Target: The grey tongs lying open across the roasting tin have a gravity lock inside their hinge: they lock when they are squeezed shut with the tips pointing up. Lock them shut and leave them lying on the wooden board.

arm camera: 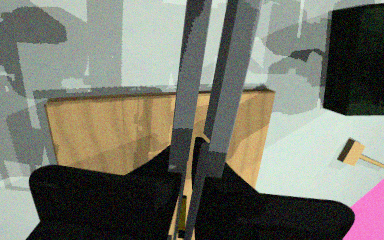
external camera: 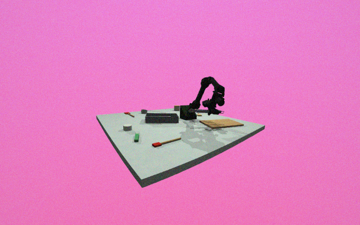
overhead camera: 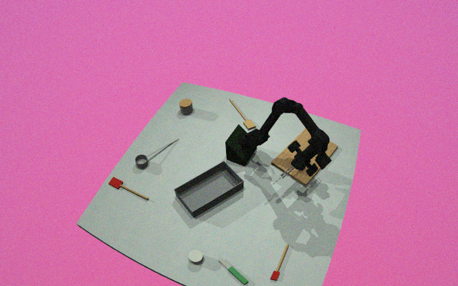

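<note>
The grey tongs hang about level above the table. In the wrist view their two long arms run close together with a narrow gap, and a small yellowish part shows between them low down. Whether they are locked cannot be seen. My gripper is shut on the tongs and holds them above the wooden board. The tongs reach out past the board's edge. The roasting tin holds no tongs.
The arm's dark base block stands between tin and board. A wooden brush-like tool lies behind it. A red-headed spatula, a green-handled knife and a white-topped pot are at the front.
</note>
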Tool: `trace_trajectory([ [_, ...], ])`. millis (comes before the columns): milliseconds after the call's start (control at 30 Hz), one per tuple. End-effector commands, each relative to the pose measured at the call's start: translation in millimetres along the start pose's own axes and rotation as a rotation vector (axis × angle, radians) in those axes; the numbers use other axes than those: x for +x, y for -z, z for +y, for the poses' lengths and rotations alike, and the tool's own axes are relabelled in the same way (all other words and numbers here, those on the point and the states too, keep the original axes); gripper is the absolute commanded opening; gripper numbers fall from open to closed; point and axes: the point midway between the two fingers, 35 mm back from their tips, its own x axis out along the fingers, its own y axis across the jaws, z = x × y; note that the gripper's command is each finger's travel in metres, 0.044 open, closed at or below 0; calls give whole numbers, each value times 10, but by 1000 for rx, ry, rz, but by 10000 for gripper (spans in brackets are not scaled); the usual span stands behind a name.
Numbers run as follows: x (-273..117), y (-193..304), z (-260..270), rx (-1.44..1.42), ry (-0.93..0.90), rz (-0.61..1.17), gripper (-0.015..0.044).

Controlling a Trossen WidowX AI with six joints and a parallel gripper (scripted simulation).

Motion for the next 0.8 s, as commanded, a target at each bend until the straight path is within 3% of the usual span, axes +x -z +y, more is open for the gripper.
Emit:
trace_trajectory([
  [0, -14, 68, -16, -132, -5, -21, -150],
  [767, -50, 565, -146, -987, -14, -117, -150],
])
